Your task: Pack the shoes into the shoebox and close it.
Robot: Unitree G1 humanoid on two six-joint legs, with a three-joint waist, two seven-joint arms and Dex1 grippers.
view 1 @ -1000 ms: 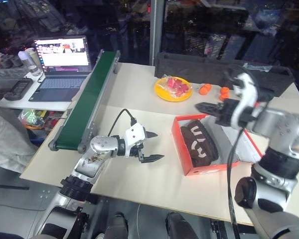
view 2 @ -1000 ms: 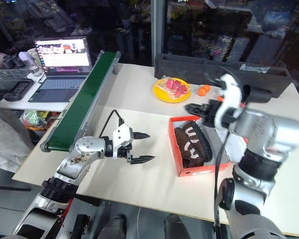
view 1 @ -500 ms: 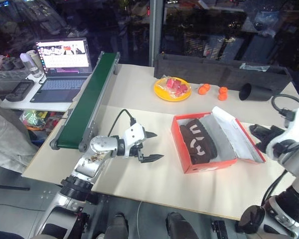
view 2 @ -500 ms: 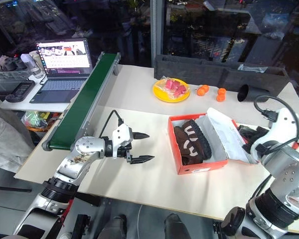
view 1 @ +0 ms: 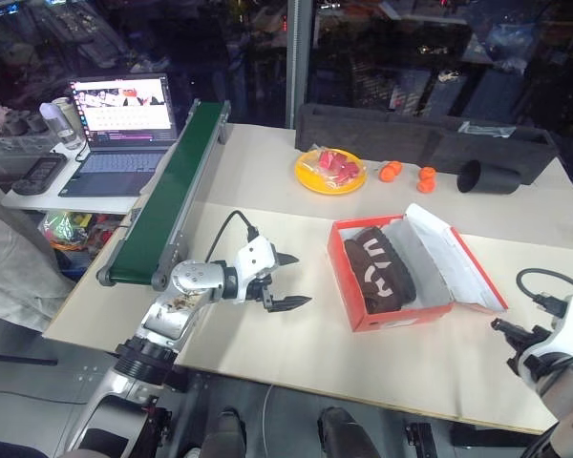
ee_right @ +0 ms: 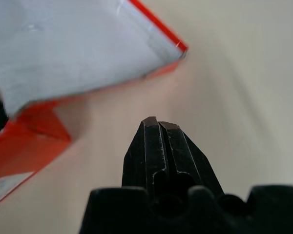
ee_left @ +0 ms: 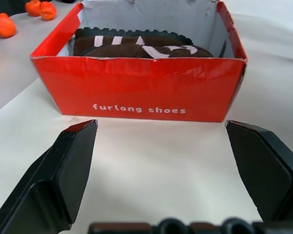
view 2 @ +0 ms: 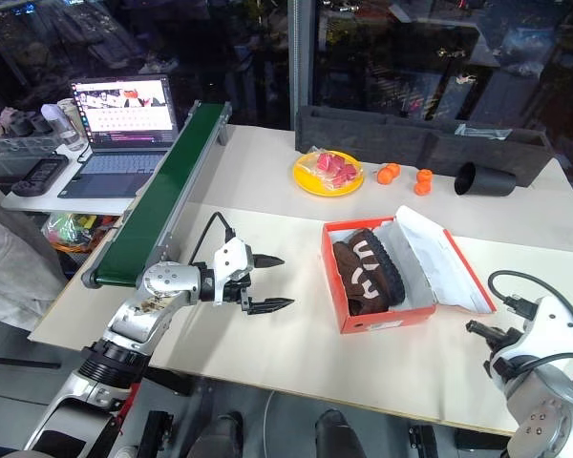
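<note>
shoebox [view 1: 401, 318] lid open, shoes [view 1: 380, 272] inside, grippers apart

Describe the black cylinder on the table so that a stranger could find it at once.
Look at the far side of the table, where a long black tray runs along the edge. The black cylinder lies on its side before the tray's right end. Unlike the small orange fruits beside it, it is dark, hollow and open-mouthed.

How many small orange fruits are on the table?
4. Two fruits lie touching, right of the yellow plate; two more sit a little further right, near the black cylinder. Others may be hidden.
</note>
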